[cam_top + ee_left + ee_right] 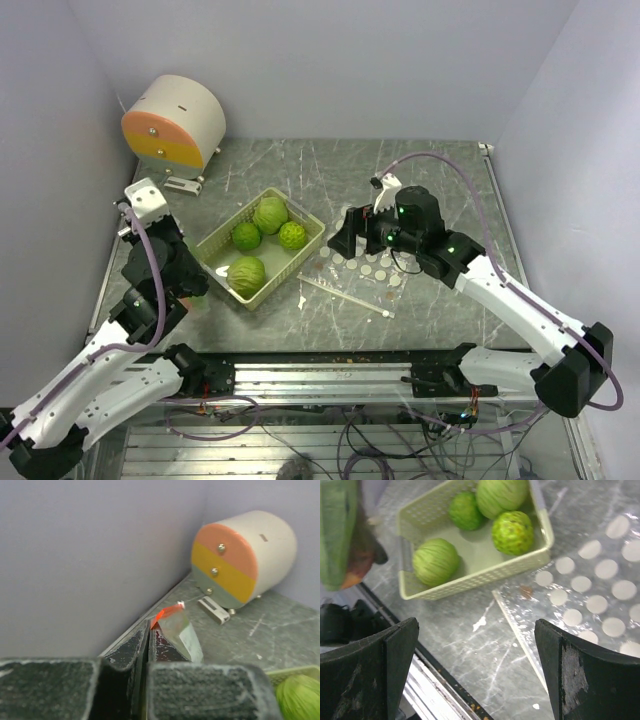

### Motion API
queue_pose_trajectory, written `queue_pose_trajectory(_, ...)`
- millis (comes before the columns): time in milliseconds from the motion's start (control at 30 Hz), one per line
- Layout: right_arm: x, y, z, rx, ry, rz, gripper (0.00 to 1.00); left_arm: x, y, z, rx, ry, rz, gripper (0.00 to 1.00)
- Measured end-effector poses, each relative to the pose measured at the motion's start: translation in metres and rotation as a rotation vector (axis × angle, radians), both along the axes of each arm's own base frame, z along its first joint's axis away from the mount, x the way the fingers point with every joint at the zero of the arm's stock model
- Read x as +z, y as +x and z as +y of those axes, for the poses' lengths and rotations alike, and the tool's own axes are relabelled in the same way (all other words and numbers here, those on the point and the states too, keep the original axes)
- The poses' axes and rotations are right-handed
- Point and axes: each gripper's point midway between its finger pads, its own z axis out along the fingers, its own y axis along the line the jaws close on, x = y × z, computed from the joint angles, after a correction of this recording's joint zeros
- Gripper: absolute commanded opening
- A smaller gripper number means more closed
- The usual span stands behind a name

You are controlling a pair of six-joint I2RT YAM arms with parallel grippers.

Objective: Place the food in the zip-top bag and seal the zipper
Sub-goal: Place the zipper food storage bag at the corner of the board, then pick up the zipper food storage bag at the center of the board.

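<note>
Several bumpy light-green balls (246,273) (436,561) lie in a pale-green basket (300,262) (475,575) at the table's middle. A clear zip-top bag (365,275) (590,580) with white dots lies flat to the basket's right, its zipper edge toward the front. My right gripper (345,238) (475,645) hovers open by the basket's right side, holding nothing. My left gripper (192,283) (146,645) is left of the basket, shut, with a blurred green and orange piece (177,625) (337,535) by its tips.
A cream drum with an orange and yellow face (175,120) (240,555) stands in the back left corner, a small white clip (183,183) in front of it. Walls close in on three sides. A metal rail (320,375) runs along the near edge.
</note>
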Motion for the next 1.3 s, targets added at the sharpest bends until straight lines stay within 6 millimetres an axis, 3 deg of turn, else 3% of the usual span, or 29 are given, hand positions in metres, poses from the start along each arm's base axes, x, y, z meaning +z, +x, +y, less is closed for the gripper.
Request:
queue_pose_trajectory(100, -0.017, 0.005, -0.01, -0.057, -0.062, 0.036, 1.0, -0.018, 0.005, 0.011, 0.077, -0.049, -0.009, 0.27)
queue_pose_trajectory(133, -0.023, 0.006, -0.015, -0.08, -0.086, 0.051, 1.0, -0.025, 0.008, 0.013, 0.09, -0.061, -0.008, 0.41)
queue_pose_trajectory(167, -0.027, 0.007, -0.017, -0.094, -0.1, 0.06, 1.0, -0.035, 0.012, 0.012, 0.099, -0.068, 0.001, 0.64)
queue_pose_trajectory(200, -0.031, 0.007, -0.021, -0.113, -0.119, 0.069, 1.0, -0.042, 0.016, 0.012, 0.102, -0.071, 0.012, 0.79)
queue_pose_trajectory(233, -0.035, 0.007, -0.024, -0.126, -0.134, 0.079, 1.0, -0.049, 0.018, 0.012, 0.106, -0.077, 0.021, 0.93)
queue_pose_trajectory(267, -0.04, 0.007, -0.028, -0.141, -0.151, 0.089, 1.0, -0.056, 0.022, 0.011, 0.104, -0.083, 0.032, 0.98)
queue_pose_trajectory(400, -0.066, 0.005, -0.041, -0.191, -0.228, 0.146, 1.0, -0.072, 0.031, 0.001, 0.037, -0.127, 0.051, 1.0)
queue_pose_trajectory(533, -0.106, 0.003, -0.053, -0.239, -0.344, 0.245, 0.99, -0.063, 0.036, -0.017, -0.127, -0.19, 0.025, 1.0)
queue_pose_trajectory(733, -0.156, -0.014, -0.073, -0.285, -0.476, 0.377, 0.97, -0.023, 0.04, -0.077, -0.543, -0.285, -0.03, 0.95)
queue_pose_trajectory(933, -0.182, -0.033, -0.077, -0.316, -0.581, 0.423, 0.97, -0.036, 0.036, -0.126, -0.808, -0.309, 0.051, 0.92)
queue_pose_trajectory(1133, -0.212, -0.044, -0.076, -0.322, -0.703, 0.451, 0.91, -0.048, 0.025, -0.146, -0.928, -0.333, 0.095, 0.91)
queue_pose_trajectory(1300, -0.224, -0.04, -0.073, -0.331, -0.713, 0.461, 0.72, -0.044, 0.016, -0.148, -0.969, -0.345, 0.086, 0.9)
